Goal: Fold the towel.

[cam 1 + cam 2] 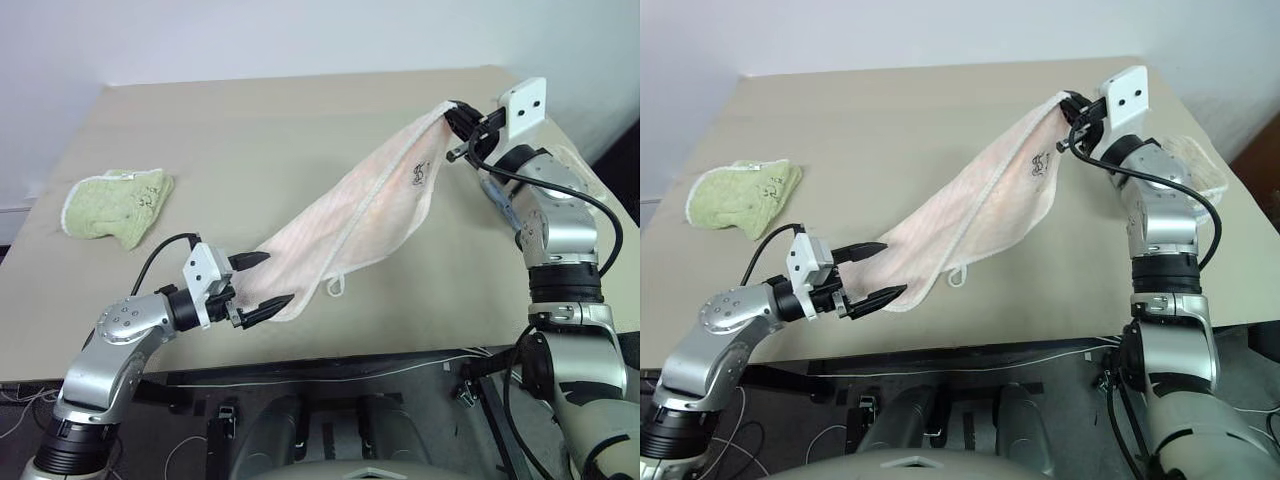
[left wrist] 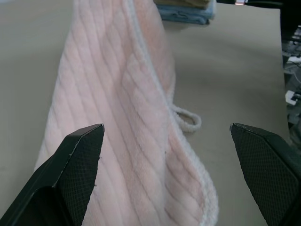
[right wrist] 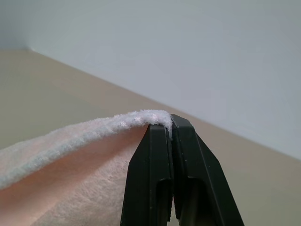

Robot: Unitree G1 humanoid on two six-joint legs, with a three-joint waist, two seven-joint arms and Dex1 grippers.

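Observation:
The pale pink towel point(image 1: 370, 215) hangs stretched in the air, from its raised top corner at the right down to a low corner near the table's front. My right gripper point(image 1: 458, 117) is shut on that top corner, high above the table point(image 1: 260, 140); the pinched white edge point(image 3: 141, 115) lies between its fingers. A dark printed mark point(image 1: 418, 172) and a small white loop point(image 1: 336, 287) show on the cloth. My left gripper point(image 1: 262, 282) stands open at the low corner, its fingers point(image 2: 77, 162) on either side of the towel's end without closing on it.
A crumpled light green towel point(image 1: 115, 205) lies on the table at the left. Folded beige and blue towels point(image 2: 186, 9) sit at the table's right side, behind my right arm. The table's front edge runs just below my left gripper.

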